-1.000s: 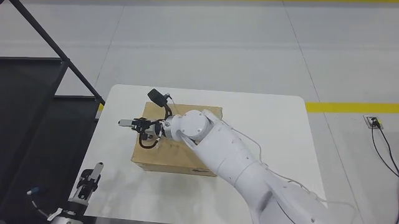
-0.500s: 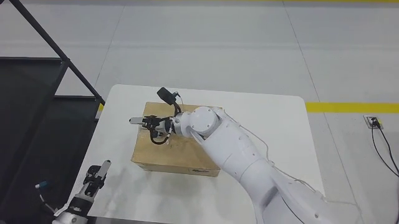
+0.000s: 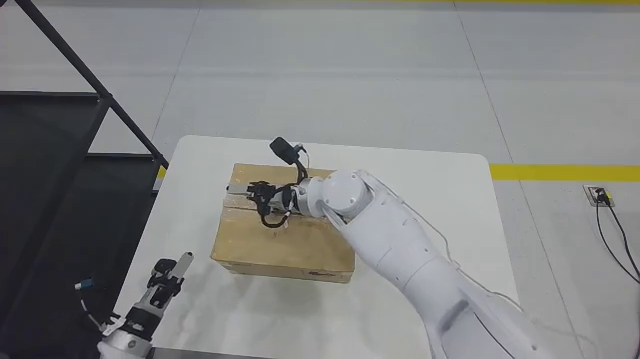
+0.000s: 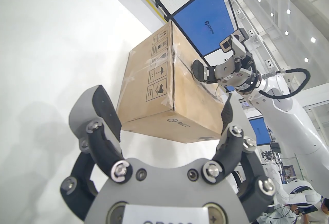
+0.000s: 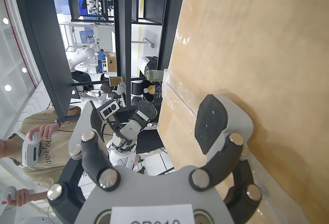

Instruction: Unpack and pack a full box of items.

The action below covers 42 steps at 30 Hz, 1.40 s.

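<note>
Nearest the robot, at the near left corner of the white table [image 3: 430, 189], the left gripper [image 3: 178, 264] hangs over the bare tabletop. Its two dark-padded fingers are spread wide with nothing between them, and in the left wrist view they point toward the box, which stands apart from them. Farther in, the brown cardboard box [image 3: 255, 244] sits flat near the middle of the table, a little to the left. Its top flaps are closed, and clear tape runs along the seam and down over the left end; printed handling symbols show on one side. The right arm reaches across the box from the right, and the right gripper [image 3: 248, 193] is at the far left part of the lid, beside the taped seam. This pincer is also spread apart and grips nothing: one finger [image 5: 212, 122] lies over the lid close to the tape, though whether it touches the cardboard cannot be told, and the other finger is held up above the first in open air. Beyond the table lies pale floor with a yellow line [image 3: 565, 172], and a black metal frame [image 3: 60, 54] stands to the left.
</note>
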### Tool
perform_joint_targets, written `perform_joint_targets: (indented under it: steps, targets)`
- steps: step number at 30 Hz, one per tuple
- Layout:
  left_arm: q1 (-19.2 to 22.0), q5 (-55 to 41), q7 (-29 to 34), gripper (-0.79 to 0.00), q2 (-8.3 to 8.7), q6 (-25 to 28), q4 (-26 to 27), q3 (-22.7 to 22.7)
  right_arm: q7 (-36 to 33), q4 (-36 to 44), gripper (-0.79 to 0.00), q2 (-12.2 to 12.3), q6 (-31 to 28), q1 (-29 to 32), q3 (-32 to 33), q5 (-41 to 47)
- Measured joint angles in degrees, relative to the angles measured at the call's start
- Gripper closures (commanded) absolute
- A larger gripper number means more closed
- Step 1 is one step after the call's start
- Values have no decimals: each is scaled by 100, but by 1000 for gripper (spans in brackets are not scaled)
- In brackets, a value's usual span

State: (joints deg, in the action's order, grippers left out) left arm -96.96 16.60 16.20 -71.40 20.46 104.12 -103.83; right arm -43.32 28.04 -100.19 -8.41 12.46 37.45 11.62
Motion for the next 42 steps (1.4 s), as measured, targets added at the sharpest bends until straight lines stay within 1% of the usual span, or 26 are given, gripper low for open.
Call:
perform_joint_targets:
  steps: [5,8,11,13,15,19,25,30,35,38,42]
  targets:
    - [57,50,20,-785,9,-41,7,58,-97,1006,-785,357,465,405,302,-422]
    - [88,77,33,-785,15,-58,12,89,-108,1876,-785,625,874,794,595,-789]
    - [104,100,37,-785,20,-71,28,116,-99,2841,-785,896,1439,1278,948,-1261]
    - [108,112,39,-785,24,-80,42,129,-99,3462,-785,1061,1914,1616,1190,-1628]
    - [109,112,39,-785,27,-87,55,138,-91,3977,-785,1190,2420,1903,1372,-2020]
    - [112,115,48,-785,35,-94,66,140,-236,4688,-785,1348,3110,2276,1586,-2560]
    - [125,119,61,-785,48,-109,80,151,-163,5313,-785,1513,3579,2701,1986,-3000]
    - [129,125,64,-785,58,-105,82,159,-95,5346,-785,1583,3730,2865,2270,-3048]
    - [124,129,44,-785,66,-98,79,159,-163,5286,-785,1615,3801,2888,2379,-3027]
    - [119,127,40,-785,72,-105,78,154,-146,5433,-785,1656,3823,3009,2509,-3046]
    - [123,144,28,-785,77,-110,73,180,-33,5866,-785,1745,3832,3365,2824,-3090]
